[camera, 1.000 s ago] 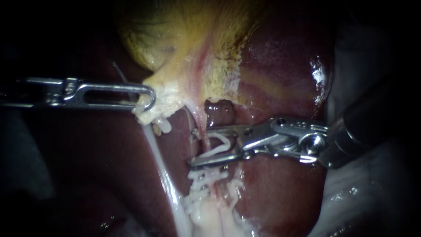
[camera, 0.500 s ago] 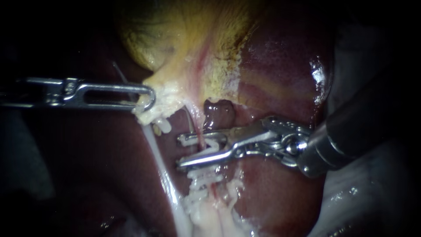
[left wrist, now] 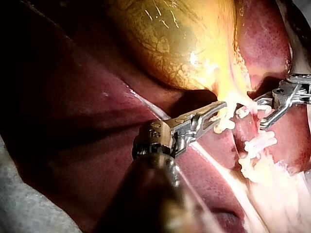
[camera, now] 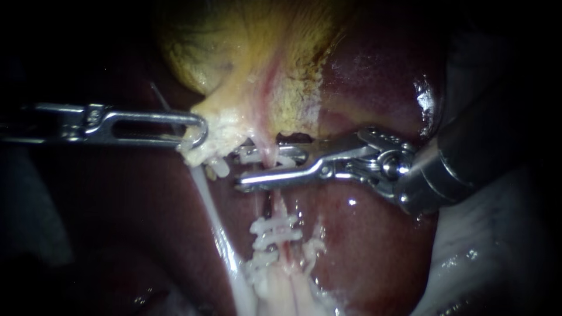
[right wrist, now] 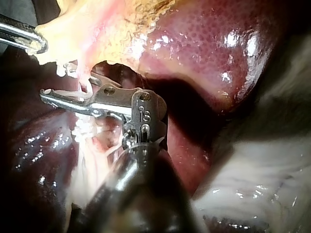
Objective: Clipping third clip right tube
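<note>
While my left tool [camera: 196, 136] clenches the pale neck of the gallbladder [camera: 246, 64], my right tool [camera: 243, 169] holds a white clip [camera: 253, 155] between its parted jaws. The clip straddles the right tube [camera: 281, 208] between that neck and two lower clips [camera: 276, 225].

Stamped marks [right wrist: 142, 112], on right instrument [right wrist: 68, 90], unread

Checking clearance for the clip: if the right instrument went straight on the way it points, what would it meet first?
Beyond the right instrument, holding an open clip astride the right tube, the pale strand beneath the left instrument's hold on the gallbladder probably comes first; depth unclear.
</note>
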{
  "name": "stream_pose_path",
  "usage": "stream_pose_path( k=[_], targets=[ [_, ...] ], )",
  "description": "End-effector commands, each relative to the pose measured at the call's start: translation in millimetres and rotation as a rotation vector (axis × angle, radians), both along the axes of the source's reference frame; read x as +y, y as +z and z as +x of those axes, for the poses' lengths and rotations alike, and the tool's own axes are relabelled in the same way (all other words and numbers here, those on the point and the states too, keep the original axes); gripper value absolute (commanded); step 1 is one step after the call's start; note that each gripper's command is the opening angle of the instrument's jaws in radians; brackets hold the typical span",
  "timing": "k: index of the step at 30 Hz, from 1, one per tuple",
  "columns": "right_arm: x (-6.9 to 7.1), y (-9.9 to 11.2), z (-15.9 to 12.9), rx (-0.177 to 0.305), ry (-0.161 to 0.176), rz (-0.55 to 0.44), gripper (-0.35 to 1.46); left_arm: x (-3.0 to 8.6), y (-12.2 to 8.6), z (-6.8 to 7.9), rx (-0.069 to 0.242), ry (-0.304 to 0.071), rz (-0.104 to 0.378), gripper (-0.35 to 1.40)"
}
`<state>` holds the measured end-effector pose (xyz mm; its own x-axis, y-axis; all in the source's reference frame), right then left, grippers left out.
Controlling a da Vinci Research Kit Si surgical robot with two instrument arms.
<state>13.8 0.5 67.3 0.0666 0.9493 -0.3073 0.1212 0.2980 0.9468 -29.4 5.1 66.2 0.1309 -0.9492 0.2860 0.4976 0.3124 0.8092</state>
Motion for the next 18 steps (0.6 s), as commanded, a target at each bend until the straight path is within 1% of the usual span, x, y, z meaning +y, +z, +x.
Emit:
stream_pose_path(
  k=[1, 4, 11, 18],
  targets=[
    [0.2, -0.1, -0.2, -0.014, 0.015, 0.024, -0.33, 0.0, 0.0, 0.0, 0.0, 0.0, 0.0, -0.35],
    [0.3, -0.2, -0.9, -0.041, 0.038, 0.031, -0.35, 0.0, 0.1, 0.0, 0.0, 0.0, 0.0, -0.35],
    [0.1, -0.2, -0.8, -0.036, 0.025, 0.03, -0.35, 0.1, 0.1, 0.0, 0.0, 0.0, 0.0, -0.35],
    [0.1, -0.3, -0.8, -0.036, 0.025, 0.03, -0.35, 0.1, 0.2, 0.0, 0.0, 0.0, 0.0, -0.35]
  ],
)
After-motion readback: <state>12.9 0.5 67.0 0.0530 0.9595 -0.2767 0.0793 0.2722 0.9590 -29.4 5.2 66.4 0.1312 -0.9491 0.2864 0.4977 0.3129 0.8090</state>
